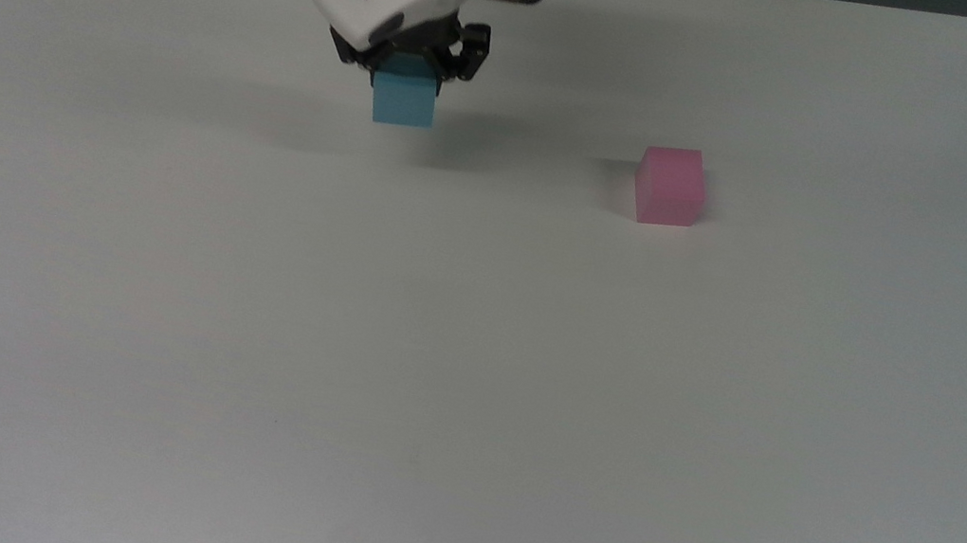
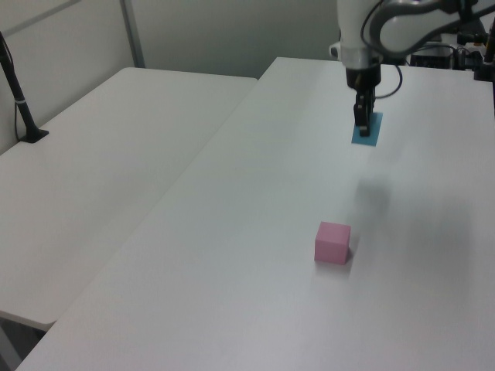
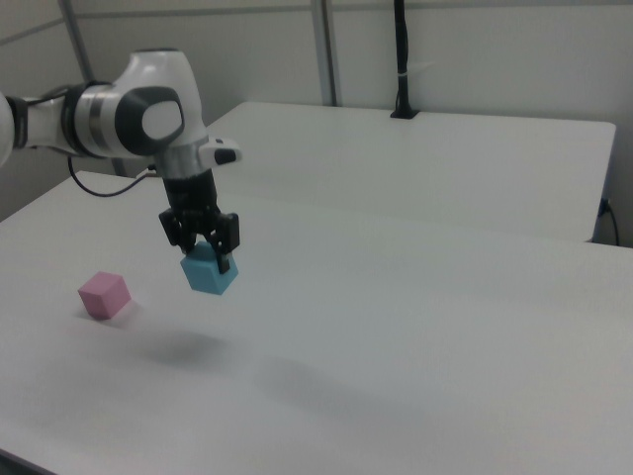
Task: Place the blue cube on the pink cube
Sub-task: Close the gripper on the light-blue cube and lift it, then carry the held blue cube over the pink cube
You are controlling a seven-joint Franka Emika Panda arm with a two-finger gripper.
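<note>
Hanging above the worktop [image 1: 471, 356], the pincer [image 1: 408, 73] is clamped on the blue cube [image 1: 403, 101], which is clear of the surface — its shadow lies on the white top below it, seen plainly in the right view. In the left view the cube [image 2: 367, 129] dangles from the dark fingers, and in the right view it [image 3: 209, 273] sits a little turned between them under the pincer [image 3: 205, 247].

What the coming move turns on is where the pink cube [image 1: 670, 185] lies from the load: off to the top view's right, well apart, and resting flat on the worktop. In the left view the pink cube [image 2: 333, 242] is nearer the camera than the pincer [image 2: 362, 124]; in the right view it [image 3: 105, 294] is toward the right view's left. So the carry, I judge, runs sideways across open surface, then down.

The worktop is plain white and matte. A second white table [image 2: 100, 170] stands beside it, with a dark post [image 3: 401, 59] mounted at its far edge.
</note>
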